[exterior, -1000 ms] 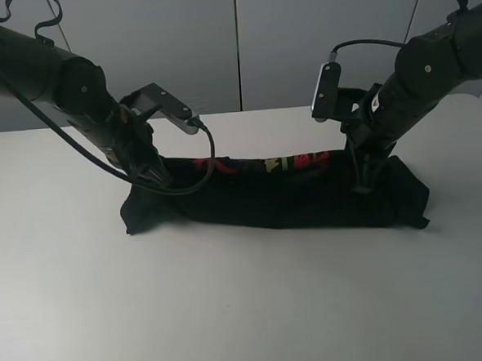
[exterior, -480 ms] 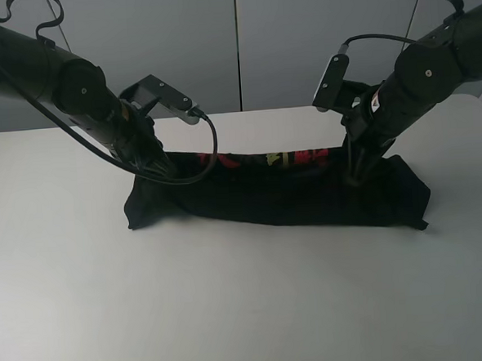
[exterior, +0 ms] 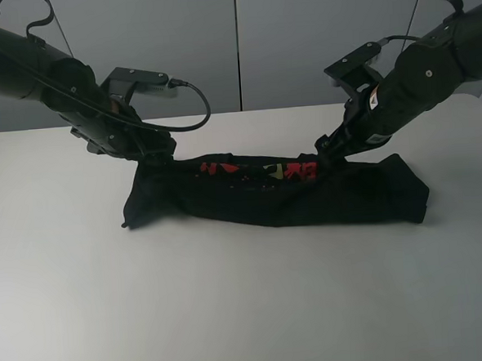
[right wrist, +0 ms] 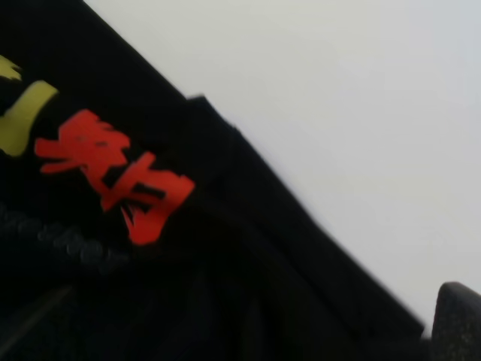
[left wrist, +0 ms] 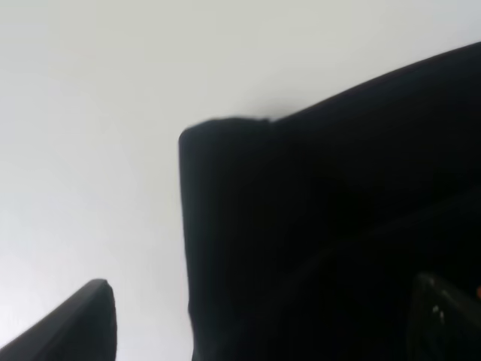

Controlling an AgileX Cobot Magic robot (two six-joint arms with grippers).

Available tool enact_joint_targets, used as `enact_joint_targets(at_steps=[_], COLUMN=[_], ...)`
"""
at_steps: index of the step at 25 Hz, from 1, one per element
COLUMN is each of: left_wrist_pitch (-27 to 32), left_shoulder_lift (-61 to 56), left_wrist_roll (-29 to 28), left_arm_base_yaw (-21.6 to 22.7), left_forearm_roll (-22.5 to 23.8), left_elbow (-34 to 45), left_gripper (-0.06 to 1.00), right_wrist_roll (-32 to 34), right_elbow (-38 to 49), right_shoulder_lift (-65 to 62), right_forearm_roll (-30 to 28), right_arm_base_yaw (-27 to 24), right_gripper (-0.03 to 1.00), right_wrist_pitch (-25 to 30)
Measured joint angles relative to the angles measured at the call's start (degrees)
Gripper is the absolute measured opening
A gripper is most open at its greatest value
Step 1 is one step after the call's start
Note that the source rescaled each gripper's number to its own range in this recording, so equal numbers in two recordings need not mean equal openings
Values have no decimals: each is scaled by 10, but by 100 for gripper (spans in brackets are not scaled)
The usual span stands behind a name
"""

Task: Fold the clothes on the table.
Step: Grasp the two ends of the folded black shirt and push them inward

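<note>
- The shirt (exterior: 291,202) lay on the table (exterior: 233,312) as a long, narrow black band, running side to side a little beyond the table's middle.
- Its print (exterior: 265,169), red with some yellow, showed along the band's far edge.
- The left gripper (exterior: 156,159) was low at the band's left far corner, touching it or just above it; I could not tell which.
- In the left wrist view its fingers (left wrist: 75,323) stood wide apart, one over bare table, the other over black cloth; nothing was clamped.
- The right gripper (exterior: 325,148) was down at the far edge, right beside the red characters.
- In the right wrist view one finger (right wrist: 458,316) stood far to one side, over the cloth's edge. The other was lost against the black cloth. The jaws looked apart, with no cloth pinched.
- A grey wall (exterior: 298,38) stood behind the table.
</note>
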Motion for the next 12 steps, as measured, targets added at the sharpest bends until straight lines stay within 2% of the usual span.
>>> enact_joint_targets(at_steps=[3, 5, 9, 12], left_wrist_pitch=[66, 114, 195, 258], left_shoulder_lift=[2, 11, 43, 78], left_wrist_roll=[-11, 0, 29, 51], left_arm_base_yaw=[8, 13, 17, 17], left_forearm_roll=[-33, -56, -76, -97], left_elbow=[-16, -42, -112, -164], left_gripper=[99, 99, 99, 99], right_wrist_roll=[67, 82, 80, 48], right_elbow=[-14, -35, -83, -113], right_shoulder_lift=[0, 0, 0, 1], right_forearm_roll=[1, 11, 39, 85], right_arm_base_yaw=[-10, -15, -19, -19], right_gripper=[100, 100, 100, 100], right_wrist_pitch=[46, 89, 181, 250])
